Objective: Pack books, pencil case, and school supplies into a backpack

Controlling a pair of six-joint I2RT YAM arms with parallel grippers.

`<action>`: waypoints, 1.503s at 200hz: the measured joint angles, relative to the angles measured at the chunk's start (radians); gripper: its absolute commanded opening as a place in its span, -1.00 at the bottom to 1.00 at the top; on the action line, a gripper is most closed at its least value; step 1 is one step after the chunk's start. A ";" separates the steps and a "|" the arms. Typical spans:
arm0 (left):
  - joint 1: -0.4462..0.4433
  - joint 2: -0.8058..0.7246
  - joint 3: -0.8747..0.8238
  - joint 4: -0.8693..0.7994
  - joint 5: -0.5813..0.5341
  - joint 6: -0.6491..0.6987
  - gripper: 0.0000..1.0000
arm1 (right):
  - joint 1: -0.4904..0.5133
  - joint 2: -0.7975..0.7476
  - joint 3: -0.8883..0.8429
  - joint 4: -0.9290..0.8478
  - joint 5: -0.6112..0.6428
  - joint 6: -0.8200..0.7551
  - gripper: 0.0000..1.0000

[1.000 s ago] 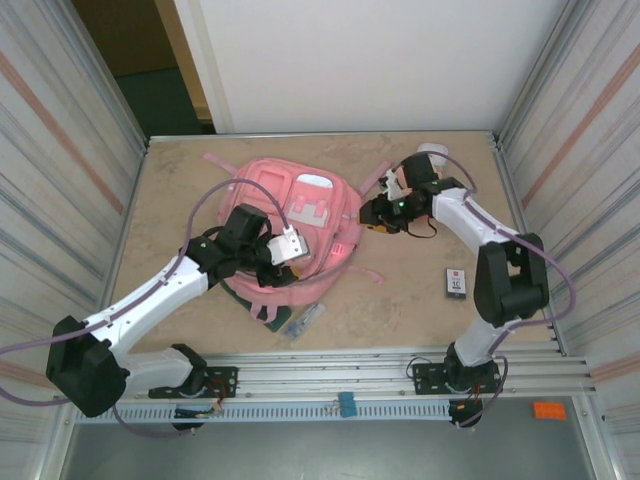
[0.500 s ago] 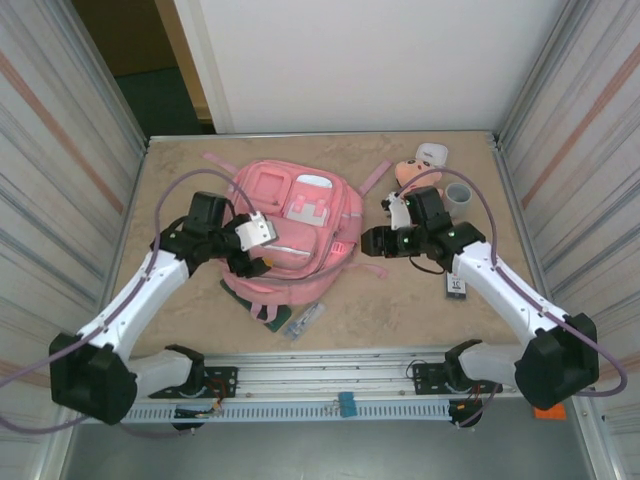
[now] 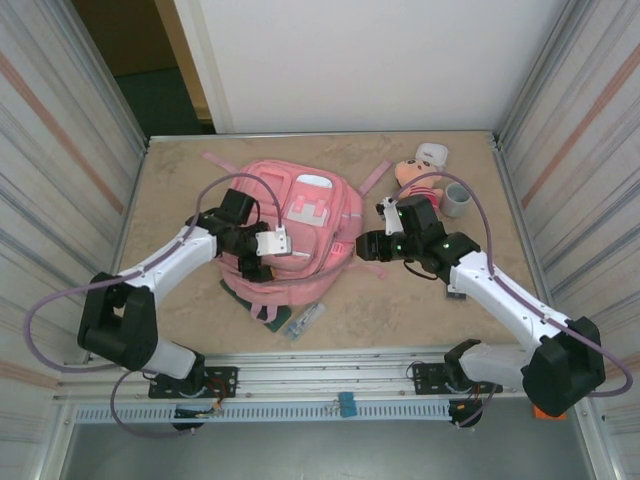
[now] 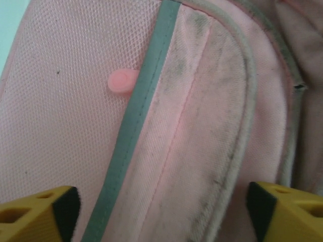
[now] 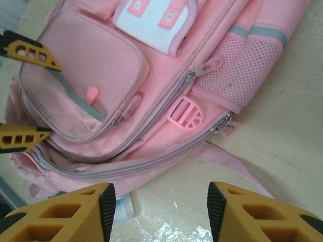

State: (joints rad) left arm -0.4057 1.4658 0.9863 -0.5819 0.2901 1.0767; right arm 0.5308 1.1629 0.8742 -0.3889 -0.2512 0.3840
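Beige tabletop between ribbed metal walls. Nearest, pen by the zipped pink backpack, flat at centre. Both tools released: left tool over the front pocket, right tool alongside. Pin fabric; pinch main zip pull squarely.

pencil case mostly hidden under backpack at its 6 o'clock edge, school supplies too small to resolve, backpack cropped in left wrist view
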 measured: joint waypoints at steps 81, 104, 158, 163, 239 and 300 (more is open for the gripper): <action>-0.032 -0.033 0.137 0.061 -0.032 -0.216 -1.00 | 0.026 -0.090 -0.018 0.070 0.056 0.041 0.10; -0.032 -0.031 0.267 0.032 -0.047 -0.319 -1.00 | 0.121 -0.102 -0.026 0.089 0.109 0.105 0.21; -0.033 0.003 0.389 -0.005 -0.057 -0.519 -1.00 | 0.261 -0.094 -0.135 0.194 0.200 0.489 0.40; -0.033 0.007 0.390 -0.008 -0.057 -0.531 -1.00 | 0.269 -0.090 -0.149 0.217 0.200 0.525 0.41; -0.033 0.029 0.390 -0.011 -0.039 -0.688 -1.00 | 0.279 0.045 -0.181 0.482 0.190 0.848 0.39; -0.033 0.028 0.390 -0.004 -0.018 -0.755 -1.00 | 0.248 0.148 -0.179 0.568 0.169 0.893 -0.81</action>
State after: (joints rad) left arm -0.4389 1.4940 1.3762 -0.5861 0.2718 0.3218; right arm 0.7792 1.3109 0.6956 0.1791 -0.0818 1.2770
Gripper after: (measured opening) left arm 0.069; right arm 0.169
